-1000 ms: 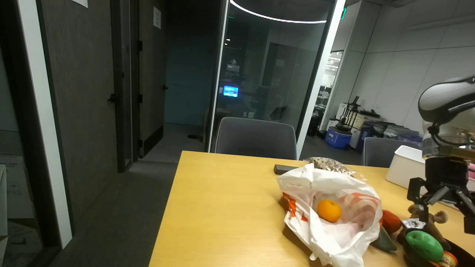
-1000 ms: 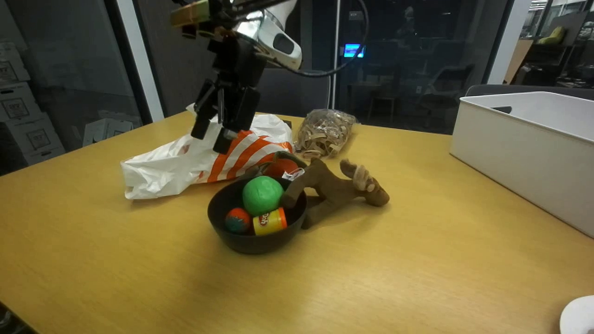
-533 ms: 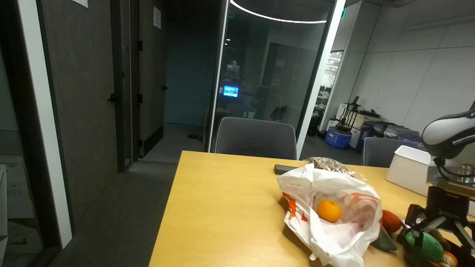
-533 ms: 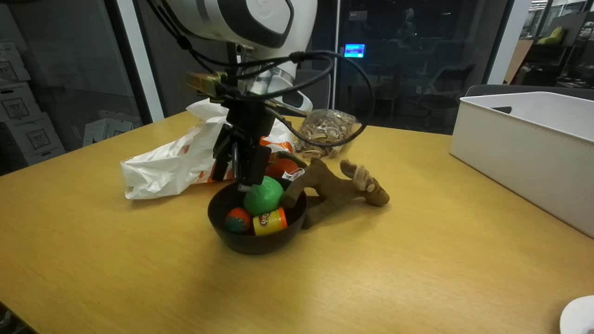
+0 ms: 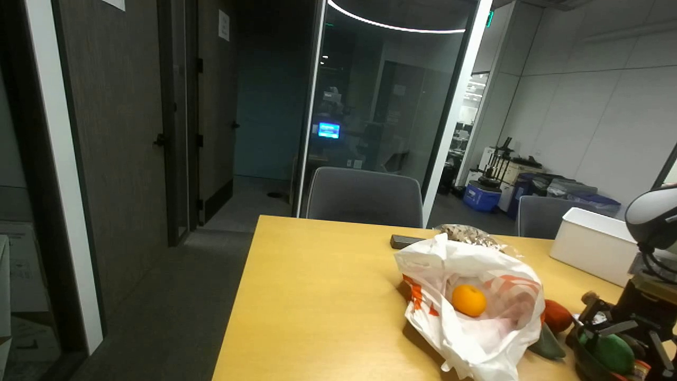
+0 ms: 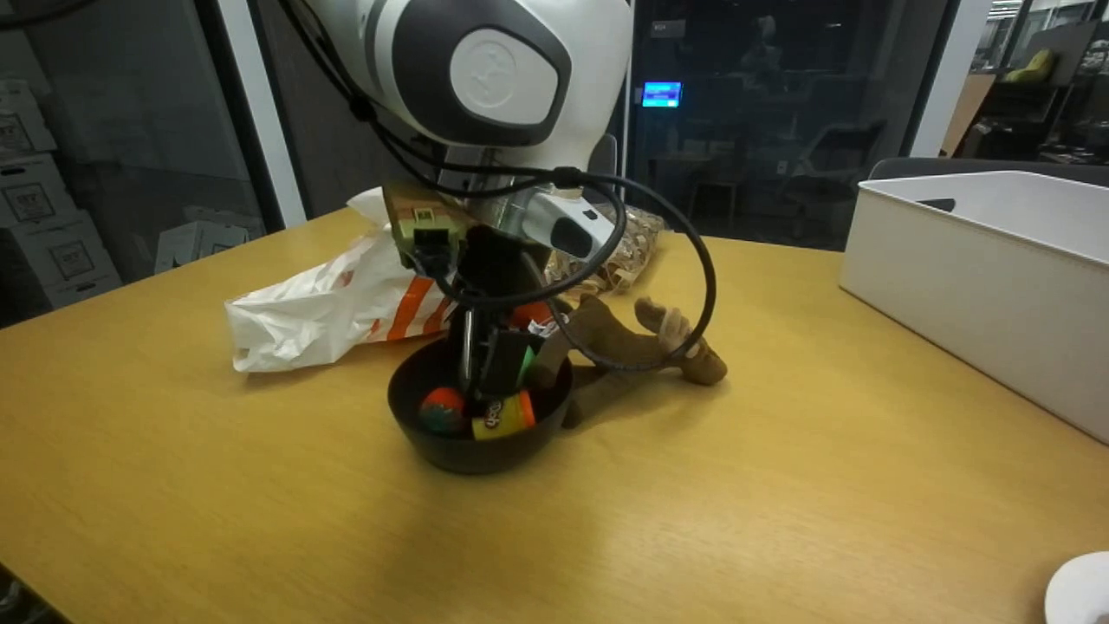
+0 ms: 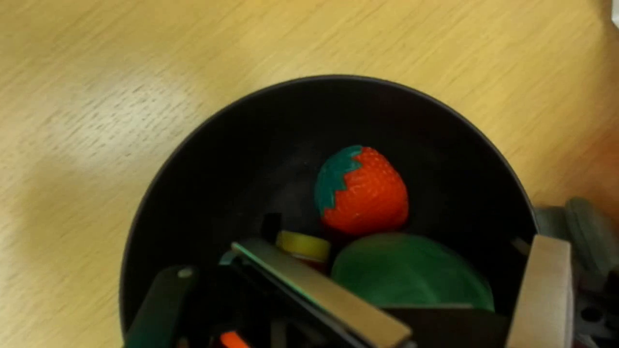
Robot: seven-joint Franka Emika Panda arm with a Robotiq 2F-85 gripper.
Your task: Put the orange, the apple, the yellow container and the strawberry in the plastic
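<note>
Contents of the black bowl [image 6: 481, 455] recorded: a strawberry [image 7: 367, 193], a green apple [image 7: 411, 268] and a yellow container [image 6: 502, 418], the last laid on its side. The gripper [image 6: 487, 377] is pointed down into the bowl; its fingers [image 7: 541, 290] are spread, one on either side of the apple, with a gap seen at one in the wrist view and contact at the other not readable. A white plastic bag [image 5: 423, 264] is placed near the bowl, with a red object [image 5: 557, 316] and a grey object [image 5: 547, 344] between; an orange [image 5: 469, 300] is held in the bag. The orange is seen through the bag's mouth in an exterior view; where the striped side [image 6: 411, 308] is presented, it is hidden. The strawberry is shown whole in the wrist view, while the container is mostly covered there by a finger. Only a green sliver [image 6: 527, 362] of the apple is shown in an exterior view, the rest being masked by the gripper. A toy moose [image 6: 624, 340] is laid beside the bowl, one leg overlapping its rim in view. Well apart from the bowl, a white bin [image 6: 979, 260] is seen in both exterior views. Behind the bowl, a clear bag [image 6: 637, 247] of tan pieces is partly covered by the arm [image 6: 511, 74].
</note>
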